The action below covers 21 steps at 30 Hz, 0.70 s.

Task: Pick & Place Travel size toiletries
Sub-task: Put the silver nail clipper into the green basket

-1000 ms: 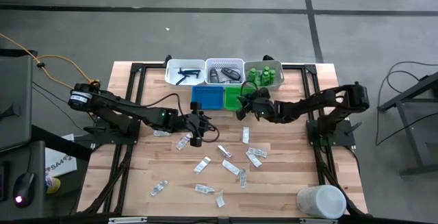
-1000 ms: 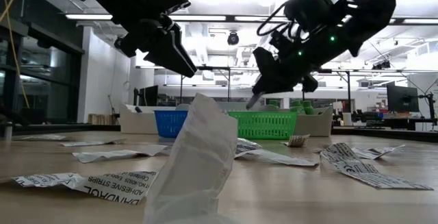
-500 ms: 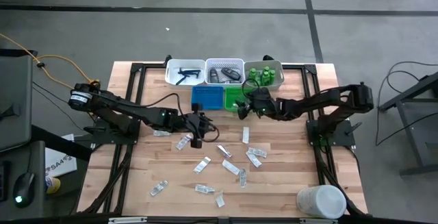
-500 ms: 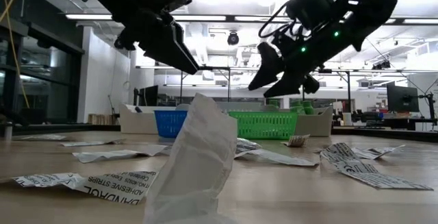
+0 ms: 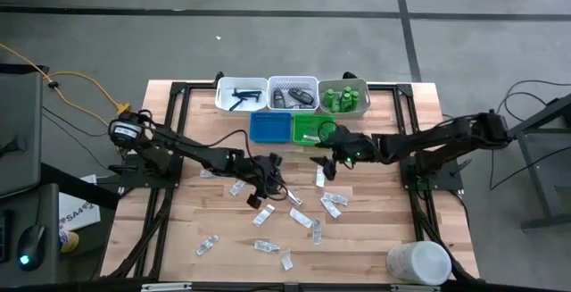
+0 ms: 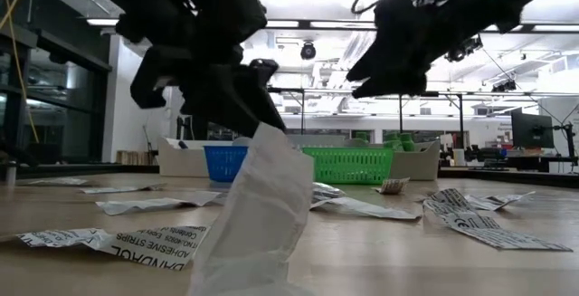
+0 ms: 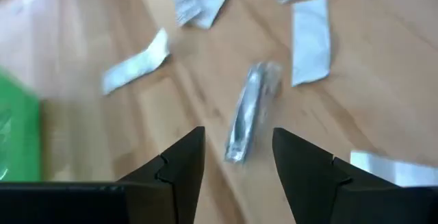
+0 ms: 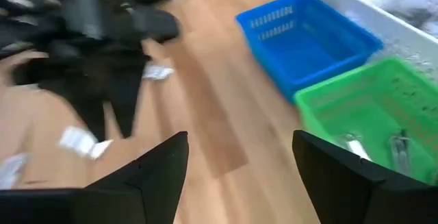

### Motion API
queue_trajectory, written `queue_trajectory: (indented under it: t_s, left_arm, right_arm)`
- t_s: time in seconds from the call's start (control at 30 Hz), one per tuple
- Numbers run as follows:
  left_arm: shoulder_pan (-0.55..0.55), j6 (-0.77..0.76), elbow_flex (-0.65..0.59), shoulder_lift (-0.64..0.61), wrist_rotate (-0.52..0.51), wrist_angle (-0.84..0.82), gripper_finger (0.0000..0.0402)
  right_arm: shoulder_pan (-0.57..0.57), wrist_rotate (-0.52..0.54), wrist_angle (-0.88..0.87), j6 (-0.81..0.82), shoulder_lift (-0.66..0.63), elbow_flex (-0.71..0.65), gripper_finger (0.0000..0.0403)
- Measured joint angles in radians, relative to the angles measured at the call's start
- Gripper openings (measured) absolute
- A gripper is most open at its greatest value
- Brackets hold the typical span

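Observation:
Several flat clear and white packets (image 5: pixel 301 218) lie scattered on the wooden table. My left gripper (image 5: pixel 275 183) hovers low over the table's middle, open. In the left wrist view a long silvery packet (image 7: pixel 250 114) lies flat on the wood just ahead of the gap between the fingers (image 7: pixel 238 157), untouched. My right gripper (image 5: pixel 321 160) is open and empty, in the air a little nearer than the green tray (image 5: pixel 306 128). Small packets (image 8: pixel 397 148) lie inside the green tray (image 8: pixel 342 114).
Along the far edge stand white trays with black sticks (image 5: pixel 241 95), dark pieces (image 5: pixel 293 94) and green bottles (image 5: pixel 344 97), with a blue tray (image 5: pixel 269 126) beside the green one. A large white container (image 5: pixel 417 262) stands near the front right corner. One packet (image 6: pixel 258 214) stands close to the low camera.
My right gripper has opened over the green tray, then drawn back toward the table's near edge and risen. My left gripper has sunk and moved toward the table's right and near side, turning as it went, and it now hangs over the silvery packet.

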Motion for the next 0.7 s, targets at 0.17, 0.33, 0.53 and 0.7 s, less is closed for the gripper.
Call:
queue_trajectory:
  t_s: [0.17,0.33,0.53,0.7]
  left_arm:
    - [0.001,0.011,0.029,0.06,0.087,0.041,0.0172]
    - [0.019,0.018,0.108,0.115,0.118,-0.028,0.0193]
    - [0.043,0.075,0.199,0.18,0.144,-0.193,0.0217]
    - [0.068,0.112,0.222,0.227,0.145,-0.231,0.021]
  right_arm:
    - [0.071,0.008,-0.022,-0.002,-0.019,0.0,0.0254]
    - [0.109,0.011,-0.022,-0.001,-0.022,0.001,0.0254]
    - [0.123,0.011,-0.03,0.021,-0.022,0.001,0.0254]
    - [0.131,0.011,-0.03,0.021,-0.022,0.001,0.0254]
